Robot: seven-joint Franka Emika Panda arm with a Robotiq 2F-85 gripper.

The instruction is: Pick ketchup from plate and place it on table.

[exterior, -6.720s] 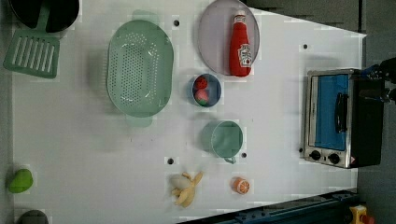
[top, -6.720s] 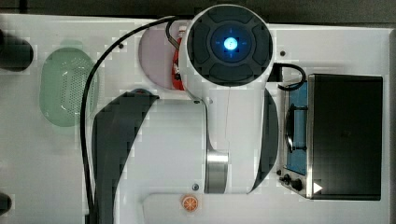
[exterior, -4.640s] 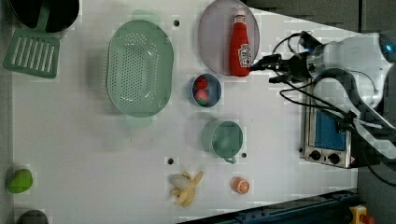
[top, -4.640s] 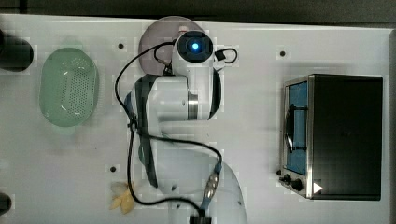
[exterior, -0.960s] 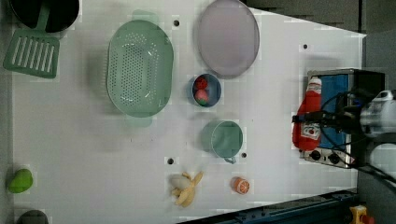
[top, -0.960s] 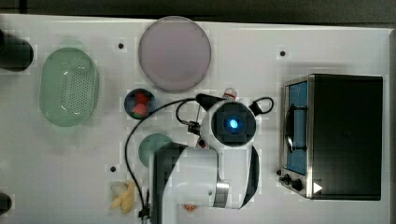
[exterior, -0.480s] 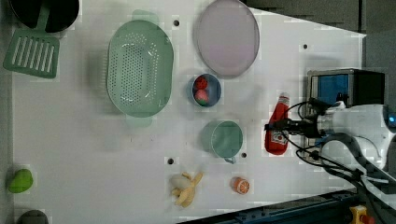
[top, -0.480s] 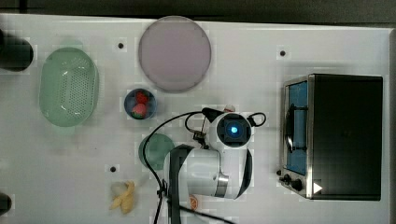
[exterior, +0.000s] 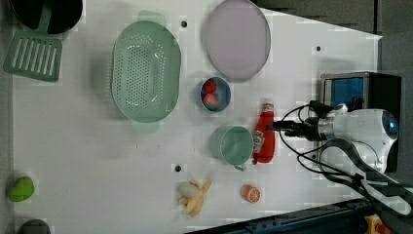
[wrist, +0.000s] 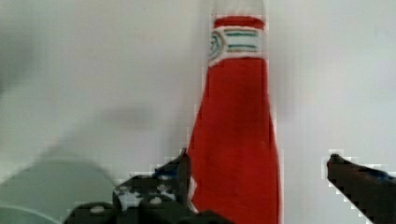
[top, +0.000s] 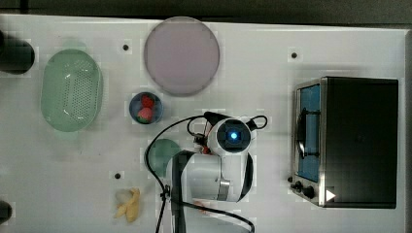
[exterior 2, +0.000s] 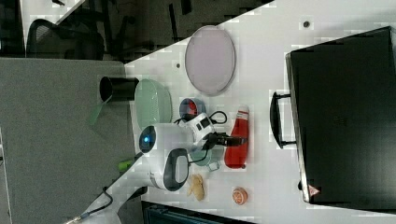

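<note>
The ketchup is a slim red squeeze bottle with a whitish cap and a pale label band with green stripes below the neck. In the wrist view its red body stands between the two dark fingers of the pincer; one finger sits at the bottle's side while the other is apart from it, so the pincer is spread wide and is not squeezing the bottle.

In the left view the ketchup lies on the white desk, just beside the green cup. The pincer is at the bottle's far side from the cup. Farther from the cup lie the blue bowl of red fruits and, beyond it, the lilac-grey plate, bare and well apart from the bottle.
</note>
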